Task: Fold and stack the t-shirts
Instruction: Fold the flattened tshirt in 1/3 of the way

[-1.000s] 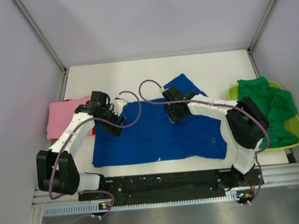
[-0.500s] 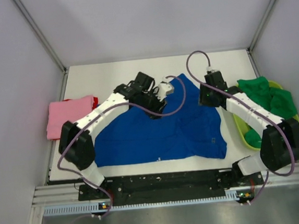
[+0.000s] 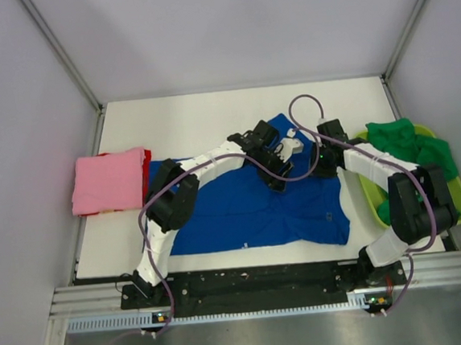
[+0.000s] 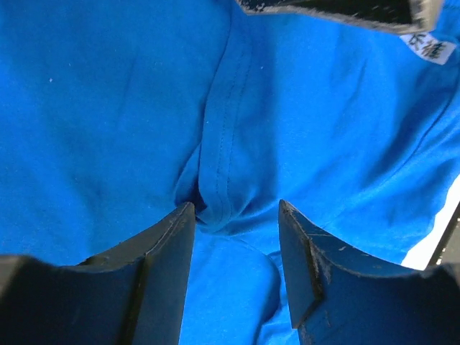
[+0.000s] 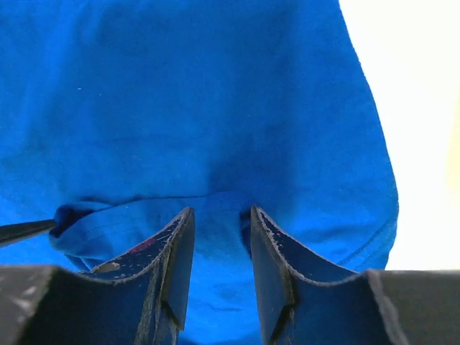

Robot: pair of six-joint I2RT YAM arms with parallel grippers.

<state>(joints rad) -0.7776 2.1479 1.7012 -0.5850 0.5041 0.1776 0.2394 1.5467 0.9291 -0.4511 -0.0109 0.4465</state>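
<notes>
Shows the left end effector [image 4: 236, 208] carried, within the last second, from the left part of the blue t-shirt [image 3: 242, 208] right across to its far right corner, and the right end effector [image 5: 221, 212] shifted from the shirt's middle out to that same corner, just beside the left one. Suggests a paired pick-up ahead of a first fold, judging by a shirt not yet folded. Leaves the blue t-shirt spread on the table [image 3: 185, 120], centre and near, the pink t-shirt [image 3: 108, 181] folded at the left edge, and the green t-shirts [image 3: 410, 153] heaped in the basket [image 3: 459, 201] at the right. Presents the left arm stretched low and diagonally rightward, jaws apart astride a raised seam ridge, not clamped on it. Presents the right arm bent back leftward, jaws narrowly apart, tips down on the cloth beside a hem edge, apparently pinching nothing
</notes>
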